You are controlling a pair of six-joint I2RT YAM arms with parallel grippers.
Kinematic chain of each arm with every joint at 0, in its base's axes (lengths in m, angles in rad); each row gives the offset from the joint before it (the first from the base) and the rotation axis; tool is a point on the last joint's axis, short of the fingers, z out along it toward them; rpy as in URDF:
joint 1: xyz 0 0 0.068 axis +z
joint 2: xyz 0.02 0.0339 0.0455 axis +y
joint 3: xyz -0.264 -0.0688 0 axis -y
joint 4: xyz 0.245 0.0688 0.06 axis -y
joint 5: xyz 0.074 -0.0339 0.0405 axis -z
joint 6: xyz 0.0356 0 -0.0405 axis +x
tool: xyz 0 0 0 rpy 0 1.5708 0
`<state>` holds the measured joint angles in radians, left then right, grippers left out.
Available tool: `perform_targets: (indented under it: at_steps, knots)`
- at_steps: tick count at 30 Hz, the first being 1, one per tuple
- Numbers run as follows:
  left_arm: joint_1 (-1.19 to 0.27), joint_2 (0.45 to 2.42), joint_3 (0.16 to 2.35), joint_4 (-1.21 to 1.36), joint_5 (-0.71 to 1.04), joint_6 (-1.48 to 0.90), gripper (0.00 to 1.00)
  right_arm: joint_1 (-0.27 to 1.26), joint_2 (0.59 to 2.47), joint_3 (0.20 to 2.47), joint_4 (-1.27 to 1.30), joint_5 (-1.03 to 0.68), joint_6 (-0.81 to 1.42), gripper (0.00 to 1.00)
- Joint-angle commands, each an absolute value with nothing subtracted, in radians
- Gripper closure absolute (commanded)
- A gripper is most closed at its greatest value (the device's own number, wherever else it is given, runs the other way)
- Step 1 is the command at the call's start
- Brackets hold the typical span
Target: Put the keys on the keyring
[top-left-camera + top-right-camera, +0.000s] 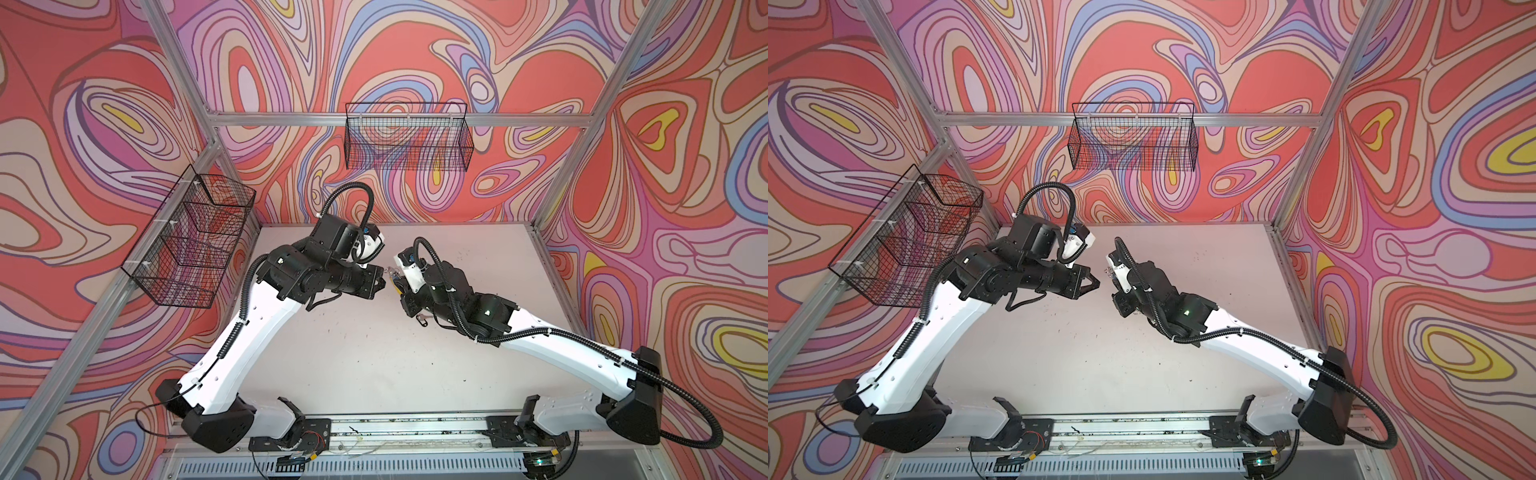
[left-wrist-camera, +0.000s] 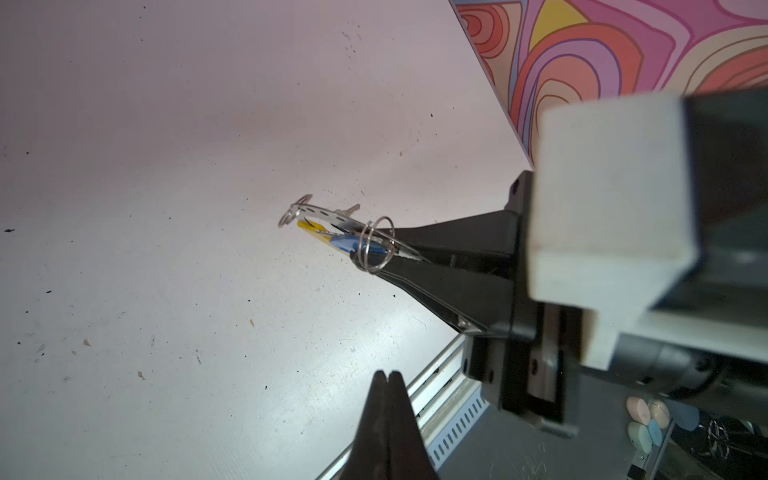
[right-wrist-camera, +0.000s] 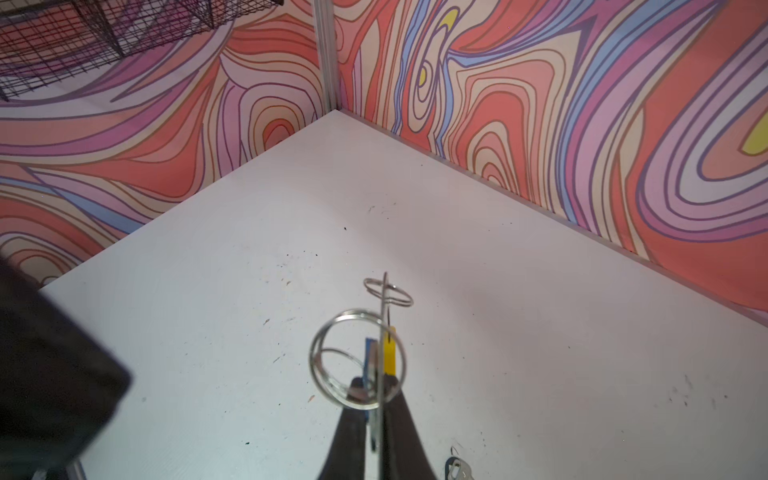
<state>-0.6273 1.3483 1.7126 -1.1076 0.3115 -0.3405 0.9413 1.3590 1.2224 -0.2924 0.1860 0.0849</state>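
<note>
Keyring (image 2: 322,215) edge-on in the grip of the right jaws; left jaws clenched, empty, nearby.

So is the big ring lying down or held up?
Held up: the right end effector pinches the keyring, shown edge-on, clear above the table.

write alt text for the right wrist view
The right gripper holds the keyring edge-on between its fingers over a white table, a blue tag and yellow sleeve on either side, wire loops at its rim. A key with a dark tag lies on the table nearby.
</note>
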Motion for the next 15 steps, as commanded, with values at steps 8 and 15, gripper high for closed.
perform_targets:
  at_steps: [8,15]
  knots:
    - [-0.585,1.122,1.403,-0.664,0.332,-0.536,0.71,0.941,1.310,1.144,-0.159,0.044,0.198,1.00]
    - [-0.580,1.153,1.389,-0.635,0.393,-0.547,0.64,0.941,1.312,1.153,-0.151,0.033,0.199,1.00]
